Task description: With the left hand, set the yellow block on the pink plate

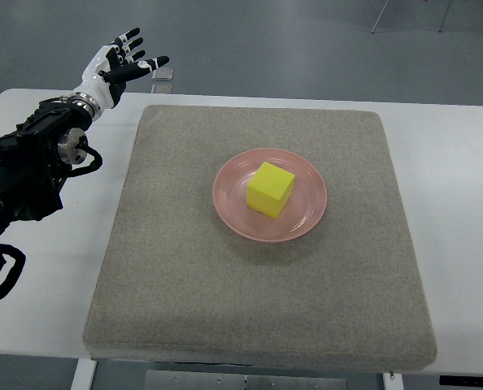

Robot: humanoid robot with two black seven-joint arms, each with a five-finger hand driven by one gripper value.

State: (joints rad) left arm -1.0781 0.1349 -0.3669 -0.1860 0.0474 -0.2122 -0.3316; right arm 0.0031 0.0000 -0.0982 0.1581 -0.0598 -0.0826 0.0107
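Grey mat (pixel 225 309) | yellow block (pixel 270 188) on pink plate (pixel 306 219) | left hand (pixel 121 61) well apart, fingers spread, empty

We see a white worktop (pixel 461 162) with rounded corners, its bare surface showing along the left, right and far sides; a large square grey mat (pixel 184 284) lies flat on it and covers most of it. At the far edge, just beyond the mat, sits a small grey object (pixel 163 75); we cannot tell what it is.
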